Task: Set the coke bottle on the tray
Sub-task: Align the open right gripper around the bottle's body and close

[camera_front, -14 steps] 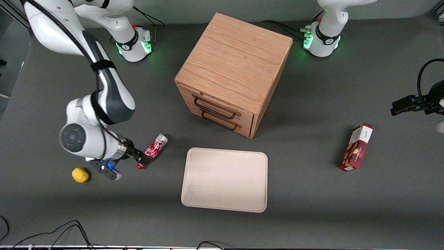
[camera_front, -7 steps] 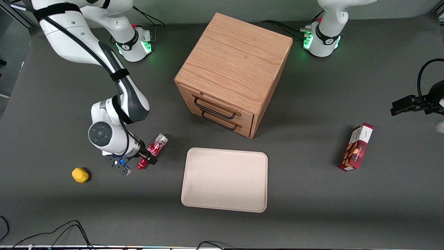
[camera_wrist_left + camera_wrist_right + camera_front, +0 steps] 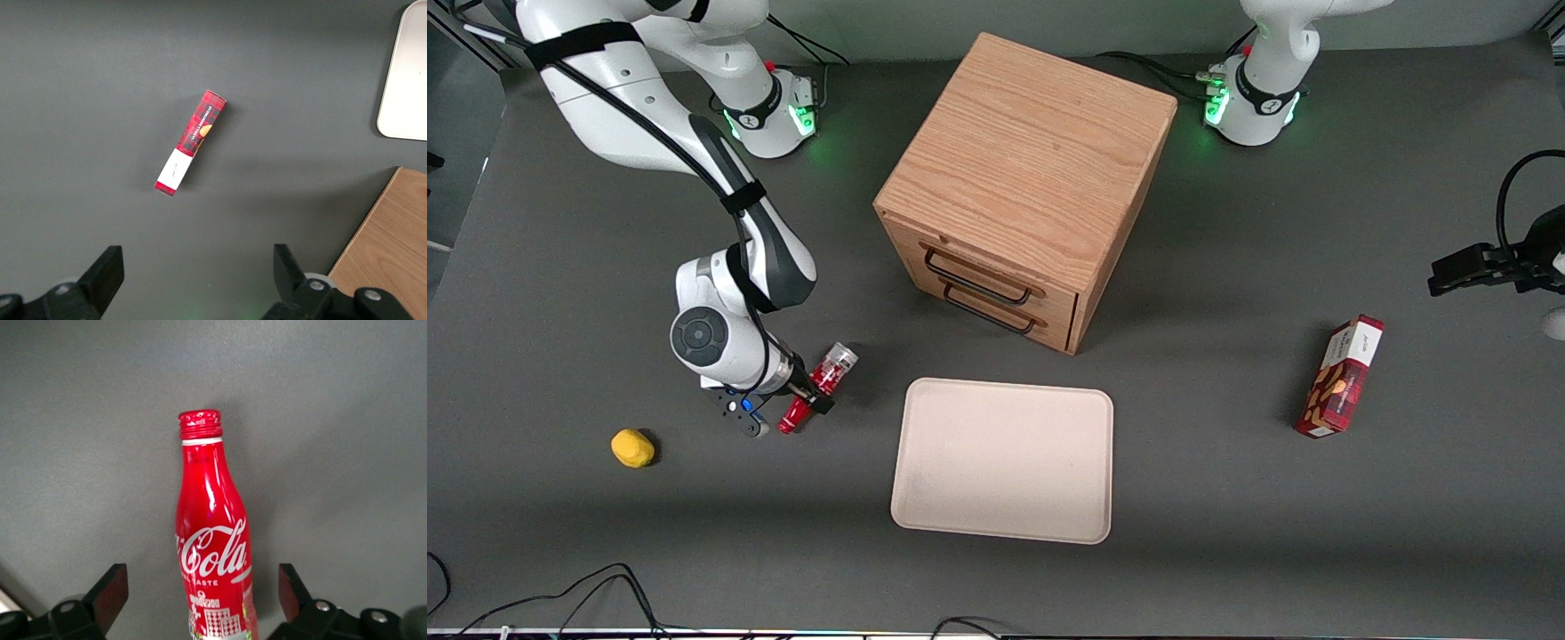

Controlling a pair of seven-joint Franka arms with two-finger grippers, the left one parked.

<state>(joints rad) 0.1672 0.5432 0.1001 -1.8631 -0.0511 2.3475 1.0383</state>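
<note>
Coke bottle (image 3: 212, 547) below spread jaws.

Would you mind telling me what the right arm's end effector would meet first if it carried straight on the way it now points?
Most likely the coke bottle: the open end effector is still above the lying bottle, so its body lies directly ahead. Depth is uncertain.

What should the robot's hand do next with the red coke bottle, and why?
Probably lower its open fingers around it. The gripper sits low over the coke bottle, which lies on the table beside the tray. In the wrist view the fingers stand open on either side of the bottle's body, not touching it, so lowering looks like the next step before closing.
</note>
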